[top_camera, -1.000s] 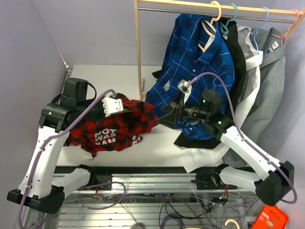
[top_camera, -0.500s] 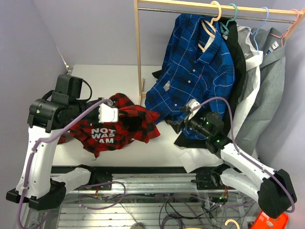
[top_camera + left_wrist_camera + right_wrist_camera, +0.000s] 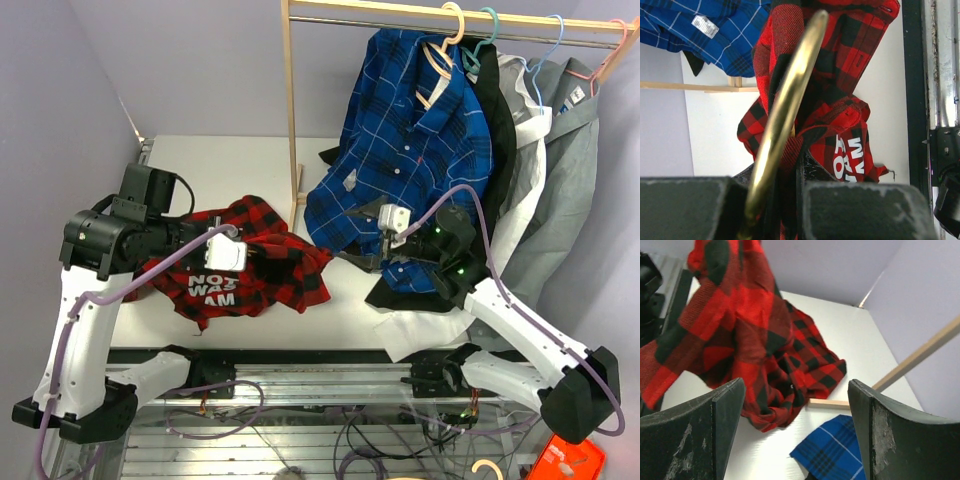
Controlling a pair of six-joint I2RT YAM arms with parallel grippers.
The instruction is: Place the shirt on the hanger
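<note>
Left gripper [image 3: 776, 182]: clamped on the hanger [image 3: 790, 100], its fingers nearly together around the thin yellow-tan frame, with folds of red plaid pressed against them.
Right gripper [image 3: 795, 390]: jaws wide apart with nothing between them, facing the shirt across the table [image 3: 220, 165].
Shirt [image 3: 250, 280]: the red-and-black plaid hangs bunched from the hanger at the left gripper. Its lower half lies on the table left of the wooden rack [image 3: 291, 110], and the white lettering [image 3: 205, 290] faces up.
Hanger: one arm runs up from the left fingers into the cloth. Its far end is hidden by the plaid, but its hook shows in front.
Just changed, left arm: over the last second it has drawn the hanger slightly higher and nearer its own base. The shirt has moved with it.
Just changed, right arm: it has turned toward the red shirt. It is near the shirt's right edge but not touching it.
Meaning for the task: the hanger looks only partly threaded, and the shirt is not seated on both shoulders.
Likely next: the right gripper probably needs to pinch the loose collar or shoulder and pull it over the free end.
Risk: the cloth is bunched, so a grab could catch several layers.
</note>
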